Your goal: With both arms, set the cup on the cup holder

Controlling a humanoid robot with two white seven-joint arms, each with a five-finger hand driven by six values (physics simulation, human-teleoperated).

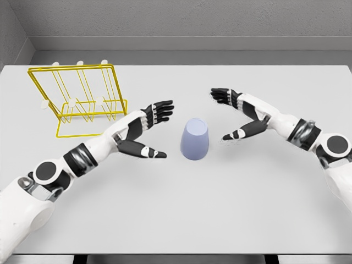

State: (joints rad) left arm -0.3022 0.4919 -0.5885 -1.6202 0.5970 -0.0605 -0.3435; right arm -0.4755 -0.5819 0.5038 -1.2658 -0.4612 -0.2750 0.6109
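A pale lavender cup [195,139] stands upside down near the middle of the white table [181,214]. A yellow wire cup holder [78,100] with white-tipped pegs stands tilted at the back left. My left hand [151,126] is just left of the cup, fingers spread and thumb low, holding nothing. My right hand [234,113] is to the cup's right, also spread, with the thumb pointing toward the cup. Neither hand touches the cup.
Grey walls [181,22] close off the back of the table. The table's front edge [176,254] runs along the bottom of the view.
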